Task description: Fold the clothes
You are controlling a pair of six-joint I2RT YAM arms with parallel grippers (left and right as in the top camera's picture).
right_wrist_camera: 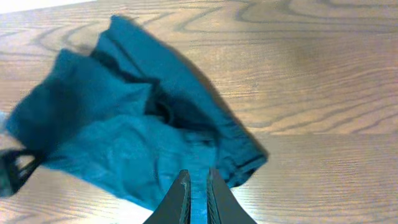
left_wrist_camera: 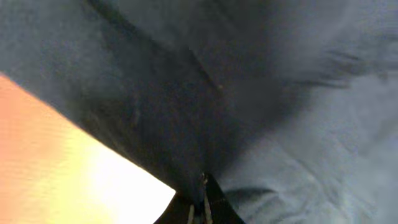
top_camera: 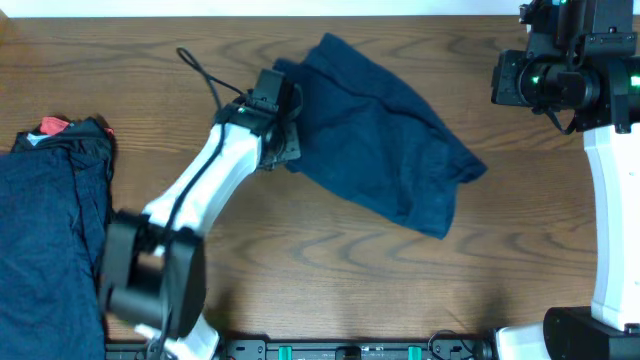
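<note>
One dark navy garment (top_camera: 380,140) lies crumpled and spread at the middle of the table. My left gripper (top_camera: 283,135) is at its left edge, shut on a pinch of the fabric. In the left wrist view the navy cloth (left_wrist_camera: 280,93) fills most of the frame and gathers into the closed fingertips of the left gripper (left_wrist_camera: 204,186). My right gripper (top_camera: 505,80) is off to the upper right, away from the cloth. In the right wrist view it (right_wrist_camera: 198,177) hangs above the garment (right_wrist_camera: 137,130), its fingers nearly together with nothing between them.
A pile of more navy clothes (top_camera: 50,230) lies at the left edge of the table, with a red piece (top_camera: 52,126) showing at its top. The wooden table (top_camera: 330,260) surrounds the garment. A black cable (top_camera: 200,72) trails from the left arm.
</note>
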